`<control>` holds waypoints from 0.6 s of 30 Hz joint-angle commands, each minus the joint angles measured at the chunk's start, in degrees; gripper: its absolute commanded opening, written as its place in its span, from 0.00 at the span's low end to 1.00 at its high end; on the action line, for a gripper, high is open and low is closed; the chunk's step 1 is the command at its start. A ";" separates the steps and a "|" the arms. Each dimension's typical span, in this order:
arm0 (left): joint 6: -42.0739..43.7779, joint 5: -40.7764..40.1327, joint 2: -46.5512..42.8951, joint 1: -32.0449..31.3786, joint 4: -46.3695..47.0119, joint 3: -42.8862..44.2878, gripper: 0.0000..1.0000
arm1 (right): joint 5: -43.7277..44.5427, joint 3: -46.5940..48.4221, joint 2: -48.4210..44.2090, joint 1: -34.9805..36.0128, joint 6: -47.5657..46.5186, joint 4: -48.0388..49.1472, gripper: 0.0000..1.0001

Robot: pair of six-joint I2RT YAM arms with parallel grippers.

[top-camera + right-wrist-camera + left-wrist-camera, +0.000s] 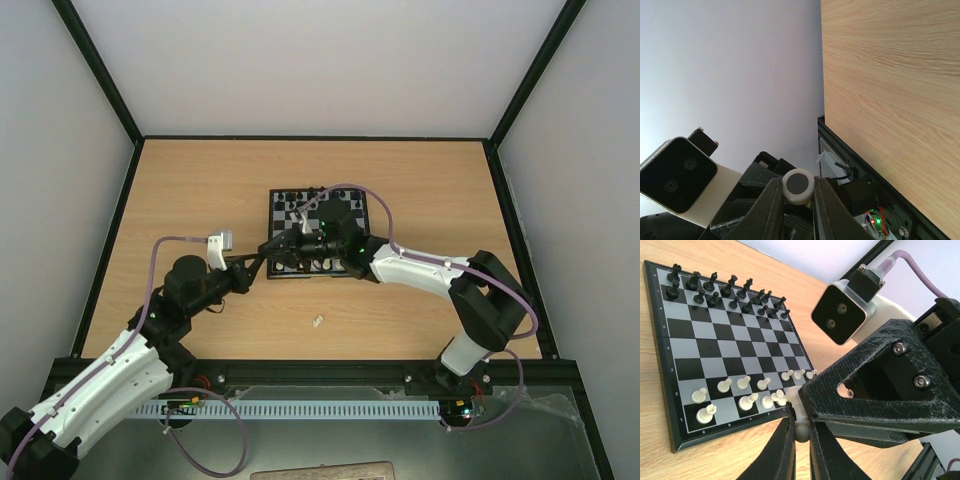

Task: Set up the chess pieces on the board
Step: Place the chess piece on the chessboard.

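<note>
piece, left claw, right claw over board edge

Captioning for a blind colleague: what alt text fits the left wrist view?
The left gripper pinches a white chess piece at the near edge of the board, with the right gripper crowding in from the right. Black pieces line the far rows; other white pieces stand nearer.

Overhead view looks down on the board — left wrist shares it, close; right wrist faces table.
</note>
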 commanded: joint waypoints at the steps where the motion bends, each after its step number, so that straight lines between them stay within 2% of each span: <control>1: 1.18 -1.80 -0.08 0.10 0.85 2.38 0.03 | -2.90 -1.45 -0.86 1.35 -0.93 -1.17 0.12; 8: 1.07 -1.46 -0.54 -0.18 -1.01 2.29 0.03 | -2.52 -2.22 -0.83 0.84 -0.64 -0.85 0.22; 14: 0.89 -1.38 -0.95 -0.34 -1.87 2.15 0.03 | -2.29 -3.01 -1.21 0.48 -0.37 -0.41 0.24; 18: 0.83 -1.03 -0.77 -0.31 -2.44 2.24 0.03 | -1.67 -4.41 -2.25 -0.77 -0.42 -0.48 0.35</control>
